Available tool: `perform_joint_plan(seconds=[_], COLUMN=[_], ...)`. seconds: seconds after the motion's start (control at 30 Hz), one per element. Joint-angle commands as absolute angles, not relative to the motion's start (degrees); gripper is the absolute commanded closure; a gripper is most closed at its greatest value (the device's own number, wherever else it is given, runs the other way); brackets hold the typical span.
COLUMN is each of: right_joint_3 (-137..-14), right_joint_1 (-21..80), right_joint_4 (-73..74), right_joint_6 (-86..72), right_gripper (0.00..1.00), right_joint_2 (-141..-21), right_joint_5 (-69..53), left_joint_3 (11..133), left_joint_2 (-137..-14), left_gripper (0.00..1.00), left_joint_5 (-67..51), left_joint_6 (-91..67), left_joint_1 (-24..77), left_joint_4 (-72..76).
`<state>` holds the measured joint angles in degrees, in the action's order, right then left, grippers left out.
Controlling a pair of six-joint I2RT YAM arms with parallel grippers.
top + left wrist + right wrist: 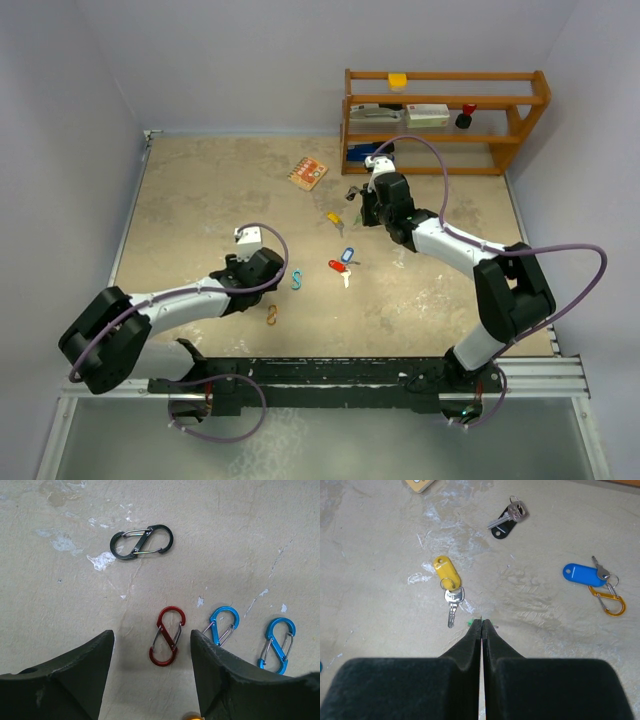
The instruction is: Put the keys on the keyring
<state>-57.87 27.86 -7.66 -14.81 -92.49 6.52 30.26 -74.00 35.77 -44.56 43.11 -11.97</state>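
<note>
In the right wrist view my right gripper (482, 622) is shut, with a sliver of metal and green plastic on the table behind its tips, seemingly the green-tagged key. Ahead of it lie a yellow-tagged key (447, 575), a black-tagged key (507, 522) and a blue-tagged key (580, 572) joined to an orange wire clip (609, 600). In the left wrist view my left gripper (151, 637) is open and empty, low over the table, with a red clip (167, 636) just beyond its tips. The top view shows the left gripper (265, 268), right gripper (370, 212), and the yellow (335, 218), blue (347, 256) and red (338, 266) keys.
A black clip (141, 541) and two blue clips (222, 625) (277, 642) lie near the red one. The top view shows a teal clip (297, 278), an orange clip (272, 316), a small card (308, 173) and a wooden shelf (445, 120) at the back right.
</note>
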Motion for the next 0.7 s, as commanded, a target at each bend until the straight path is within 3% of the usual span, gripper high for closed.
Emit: perform_joint_plan(seconds=[0.0,0.33,0.67], right_joint_3=[-57.89,-57.74,-57.67], right_joint_1=[27.86,27.86,27.86], right_joint_4=[-9.31,-9.15,-9.03], right_joint_6=[-14.63,-14.66,-14.72], right_gripper=[1.00,1.00,1.00], right_joint_2=[-90.35,-90.52,-90.71], right_joint_5=[7.21,6.99,6.59], left_joint_3=[31.18,32.09,33.21], left_joint_2=[-75.37,-77.33,-79.68], left_gripper=[0.41,0.44,0.54], left_joint_5=[35.38,35.50,34.60], left_joint_6=[-45.70,-45.75,-45.07], left_joint_1=[42.60,42.37,42.26], left_joint_4=[-10.28,-10.53,-10.37])
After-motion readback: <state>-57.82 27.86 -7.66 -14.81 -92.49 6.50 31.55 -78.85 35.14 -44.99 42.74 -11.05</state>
